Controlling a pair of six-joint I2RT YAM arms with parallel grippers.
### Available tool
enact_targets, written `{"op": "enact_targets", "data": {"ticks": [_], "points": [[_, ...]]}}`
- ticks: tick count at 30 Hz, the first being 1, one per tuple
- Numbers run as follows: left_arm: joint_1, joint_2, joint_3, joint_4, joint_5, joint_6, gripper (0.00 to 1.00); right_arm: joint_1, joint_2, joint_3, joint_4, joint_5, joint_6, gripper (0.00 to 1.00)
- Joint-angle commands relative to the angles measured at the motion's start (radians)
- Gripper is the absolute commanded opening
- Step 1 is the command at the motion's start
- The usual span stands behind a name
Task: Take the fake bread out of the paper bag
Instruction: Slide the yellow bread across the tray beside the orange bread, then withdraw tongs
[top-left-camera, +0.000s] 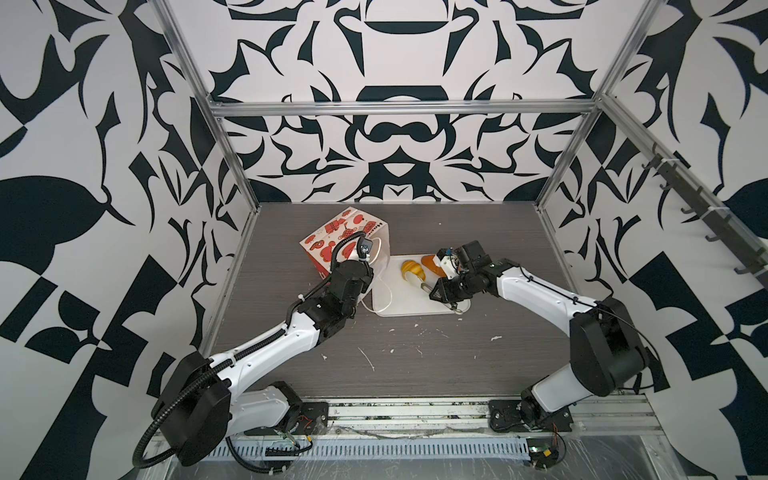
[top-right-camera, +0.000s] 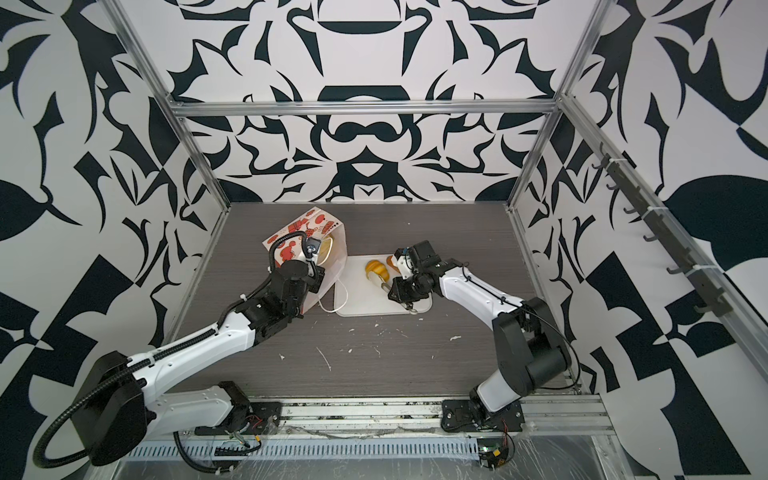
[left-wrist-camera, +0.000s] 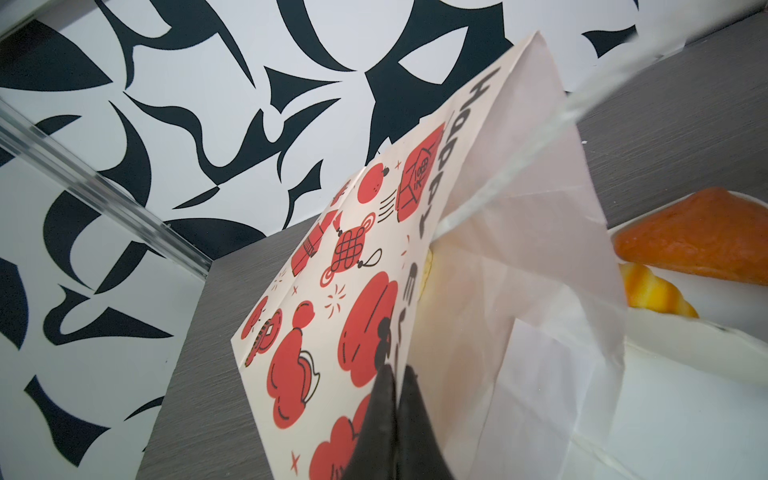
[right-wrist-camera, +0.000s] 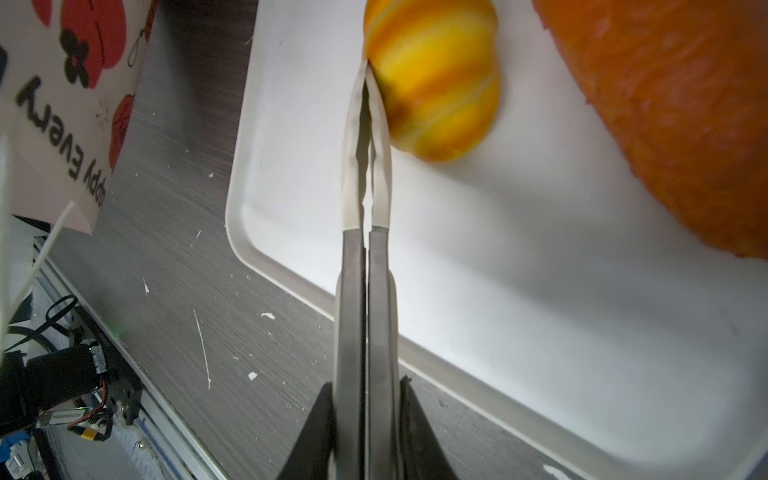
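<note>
The left end effector (left-wrist-camera: 397, 372) pinches the rim of the paper bag (left-wrist-camera: 340, 291), mouth toward the white tray (right-wrist-camera: 540, 270) — the right end effector (right-wrist-camera: 365, 386), clamped on tongs (right-wrist-camera: 353, 291) whose shut tips touch a yellow croissant (right-wrist-camera: 440, 83) on that tray, should, I'd say, go in low next for the yellow piece (left-wrist-camera: 427, 270) inside.

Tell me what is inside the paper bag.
Inside the paper bag a sliver of yellow fake bread shows at the mouth. The paper walls and the left arm cover the rest, so the count cannot be told.
</note>
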Motion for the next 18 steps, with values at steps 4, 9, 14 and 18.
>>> {"op": "enact_targets", "data": {"ticks": [4, 9, 14, 18], "points": [[0.002, -0.003, 0.001, 0.014, -0.012, -0.012, 0.00, -0.021, 0.010, 0.019, 0.078, -0.021, 0.022, 0.21], [0.002, 0.007, 0.018, 0.000, 0.006, -0.008, 0.00, -0.022, -0.085, 0.001, 0.097, -0.073, 0.053, 0.22], [0.002, 0.048, 0.045, -0.011, 0.034, -0.013, 0.00, -0.021, -0.245, -0.040, 0.034, -0.012, 0.078, 0.24], [0.002, 0.115, 0.080, -0.009, 0.064, -0.018, 0.00, -0.021, -0.339, -0.067, -0.002, -0.042, 0.122, 0.24]]}}
